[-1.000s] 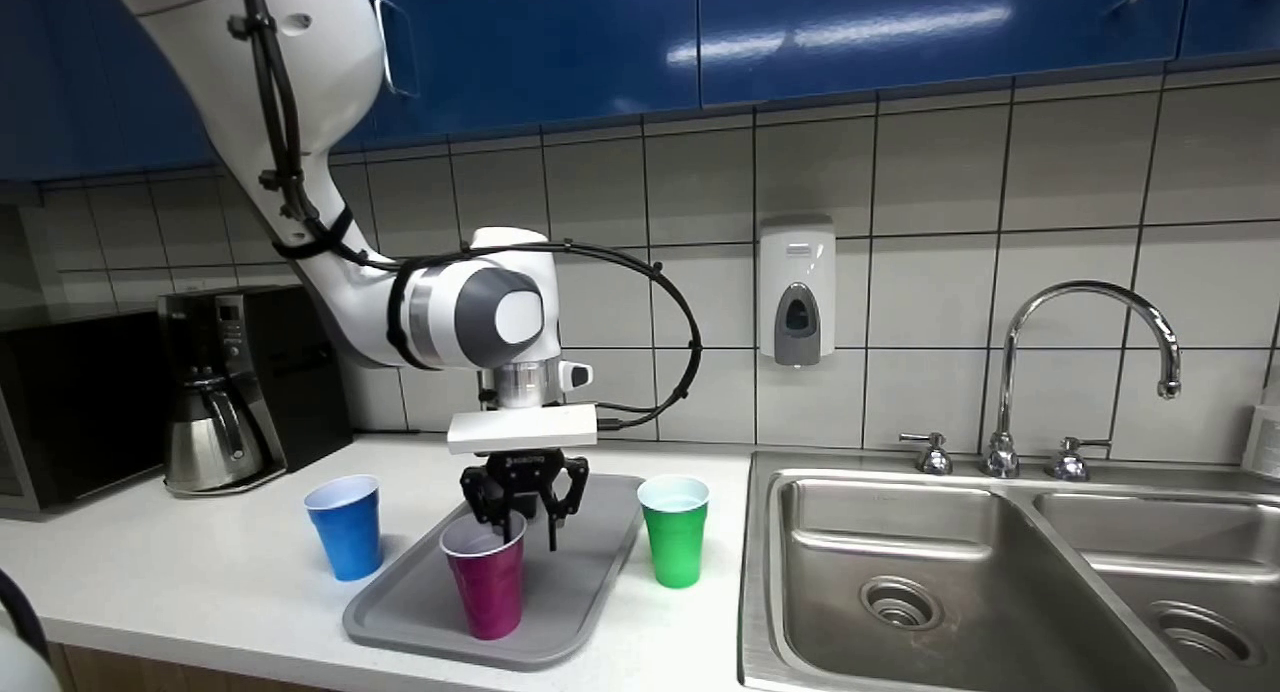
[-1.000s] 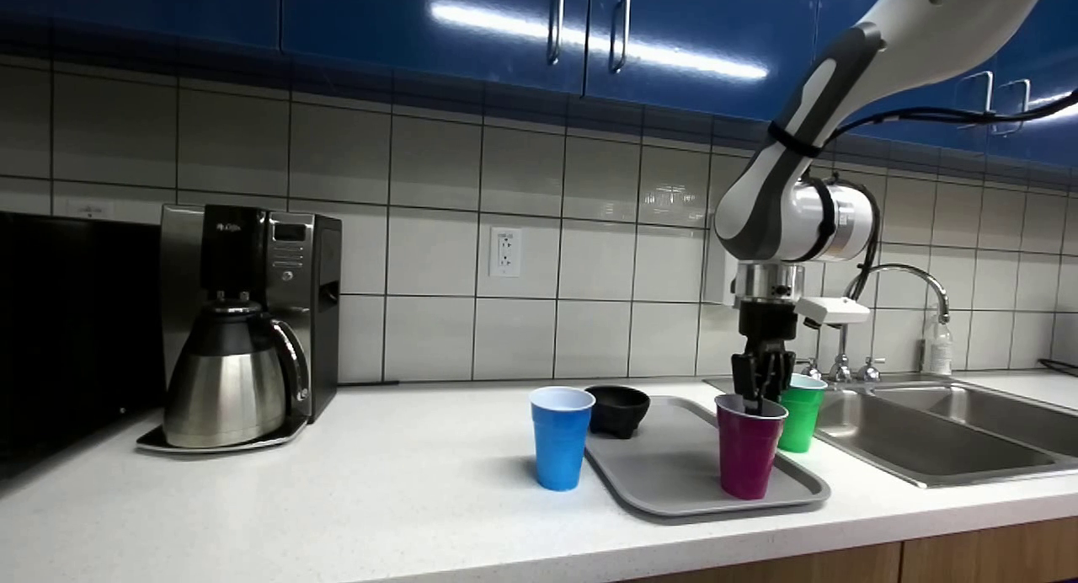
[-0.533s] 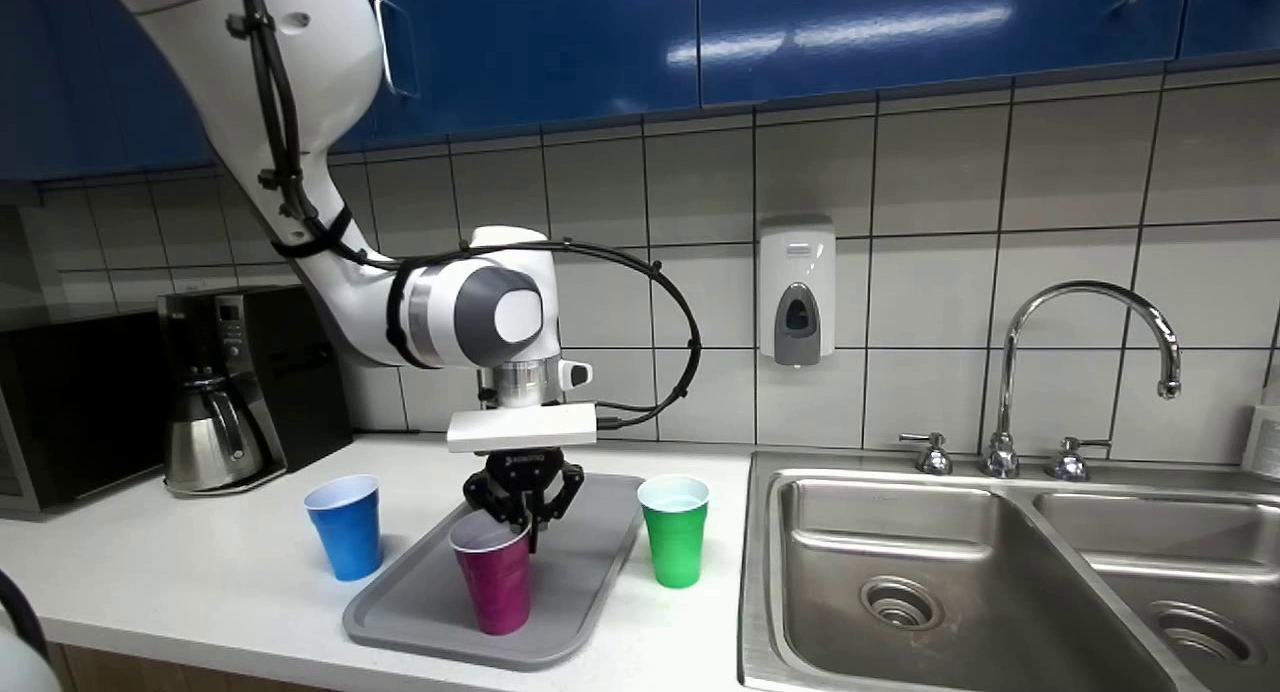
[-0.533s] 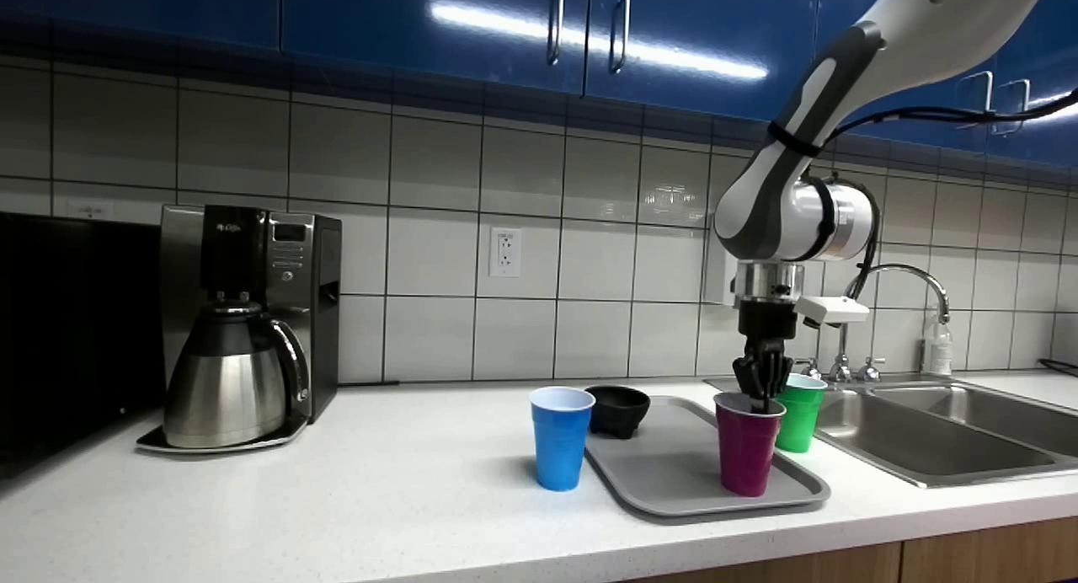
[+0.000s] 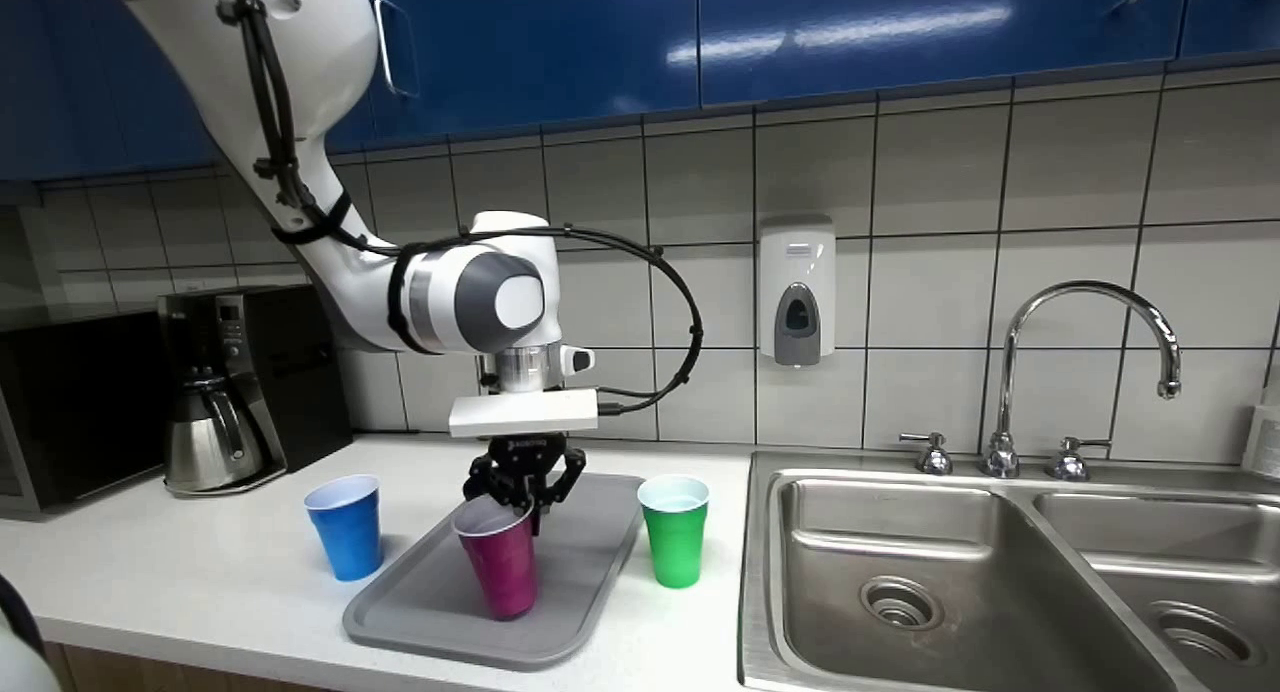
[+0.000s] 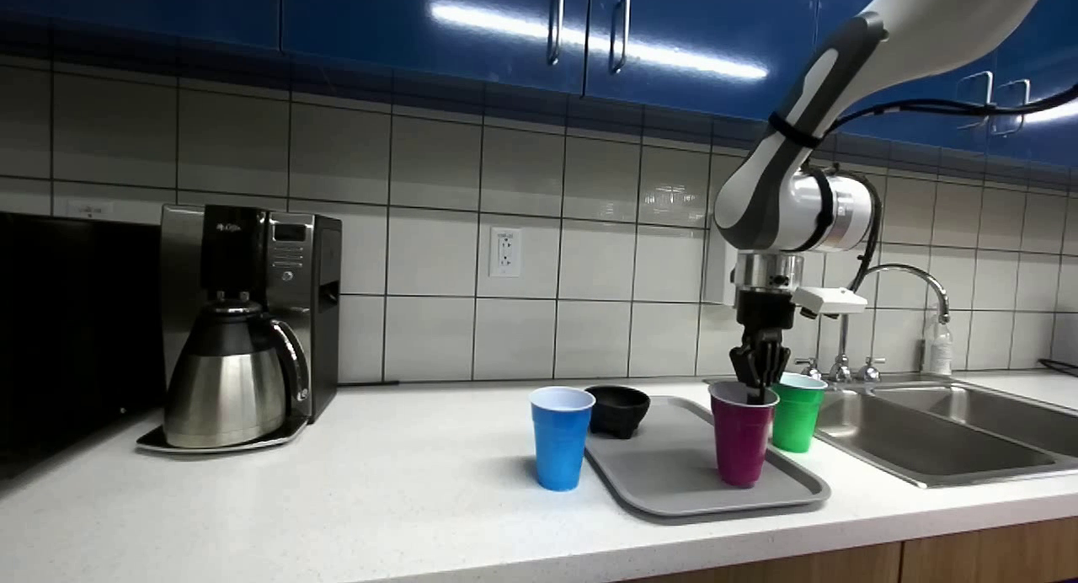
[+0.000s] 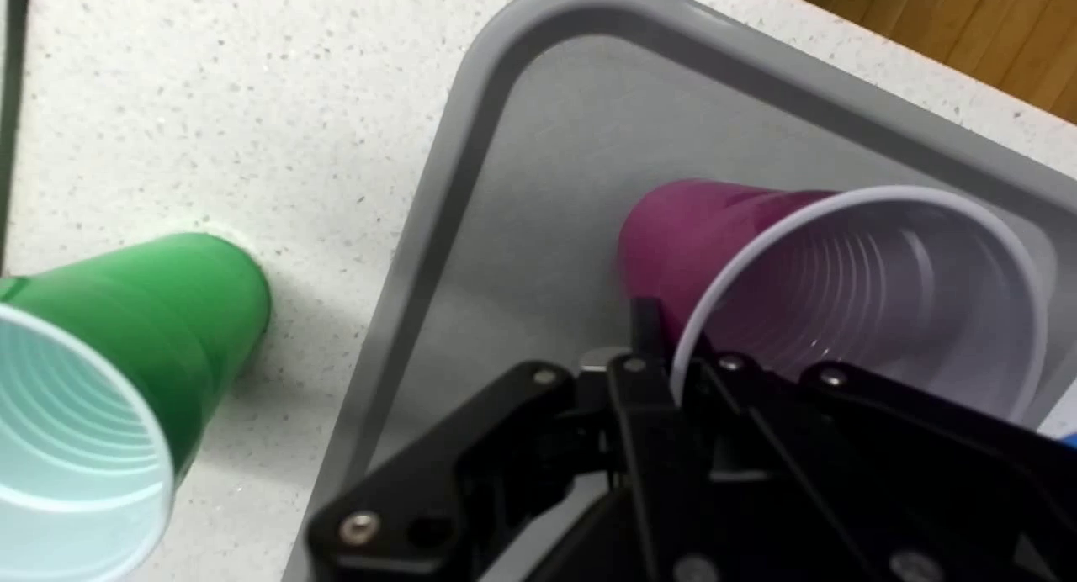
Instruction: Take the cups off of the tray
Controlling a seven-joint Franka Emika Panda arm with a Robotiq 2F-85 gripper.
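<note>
My gripper (image 5: 532,517) is shut on the rim and wall of the magenta cup (image 5: 503,567), one finger inside and one outside, as the wrist view shows at the gripper (image 7: 665,334) and cup (image 7: 686,237). The cup leans slightly and hangs just above the grey tray (image 5: 590,542). In an exterior view, a black bowl (image 6: 619,413) appears to sit at the tray's back left corner. The blue cup (image 6: 560,440) stands on the counter left of the tray (image 6: 665,469). The green cup (image 5: 676,532) stands on the counter to the right, and also shows in the wrist view (image 7: 168,296).
A steel sink (image 5: 900,532) with a faucet (image 5: 1010,372) lies right of the green cup. A coffee maker with its pot (image 6: 227,389) stands at the far left. The white counter (image 6: 379,482) stretches between coffee maker and blue cup. Blue cabinets (image 6: 421,35) hang above.
The fingers were apart around the cup's rim and have closed on it. The cup shifted sideways, then rose slightly with the gripper. The blue and green cups and the black bowl have not moved.
</note>
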